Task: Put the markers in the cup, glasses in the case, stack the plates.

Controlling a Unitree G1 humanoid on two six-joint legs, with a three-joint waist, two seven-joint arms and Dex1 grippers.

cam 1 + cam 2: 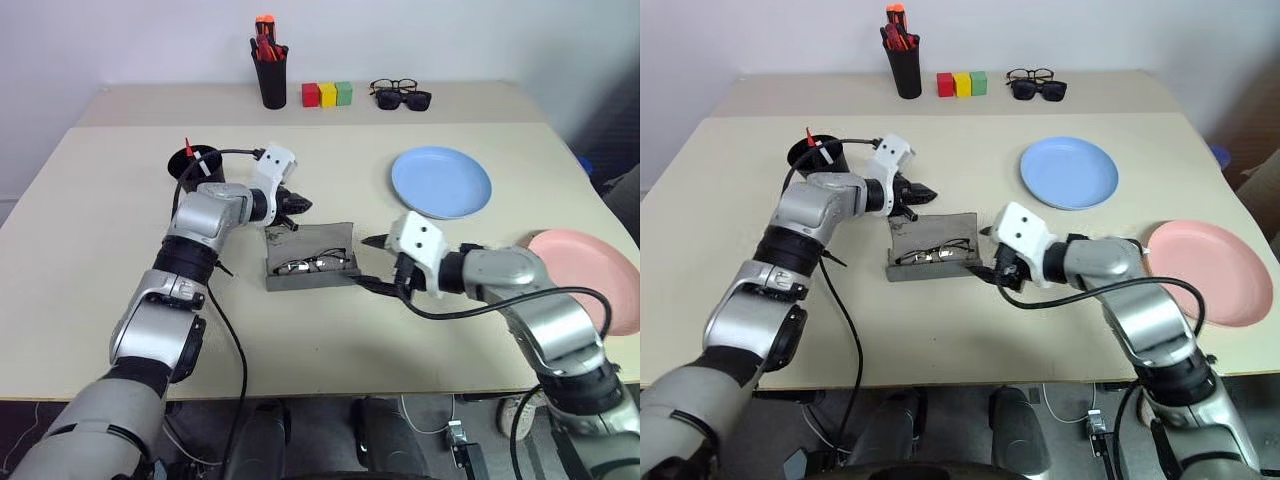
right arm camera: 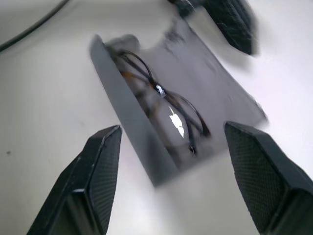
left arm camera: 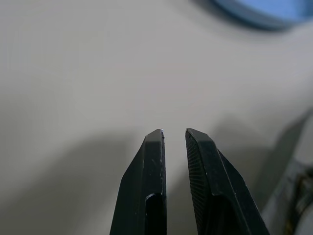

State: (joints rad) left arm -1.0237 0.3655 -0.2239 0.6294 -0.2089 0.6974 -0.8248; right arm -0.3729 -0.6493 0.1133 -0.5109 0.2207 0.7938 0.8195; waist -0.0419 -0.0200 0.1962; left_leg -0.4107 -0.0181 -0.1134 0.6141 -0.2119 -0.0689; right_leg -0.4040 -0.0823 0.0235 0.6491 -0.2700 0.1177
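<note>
From the head views, the glasses (image 1: 312, 264) lie inside the open case (image 1: 310, 262), whose lid stands up on the far side. The left gripper (image 1: 297, 206) hangs just behind that lid, fingers nearly together and holding nothing; the right gripper (image 1: 372, 263) sits just beside the case's near-right end, fingers spread and empty. If the left one pushes the lid down while a temple sticks above the rim, the frame could be pinched, or the light case could skid on the table (image 1: 120, 190) instead of closing. The cup (image 1: 193, 165) with the markers (image 1: 187, 148) stands close behind the left arm, so a backward sweep of that elbow could tip it. The blue plate (image 1: 441, 181) lies beyond the right gripper and the pink plate (image 1: 590, 275) off to its outer side, not yet stacked. Pen holder (image 1: 270, 72), coloured blocks (image 1: 327, 94) and spare spectacles (image 1: 400, 94) stand far back, out of the way.

In the left wrist view, the fingertips (image 3: 154, 161) show a thin slit over bare table.

In the right wrist view, the case lies between and ahead of the wide-apart fingers (image 2: 98, 171); the picture is smeared, so whether the glasses sit fully below the rim is probably, not certainly, so.
</note>
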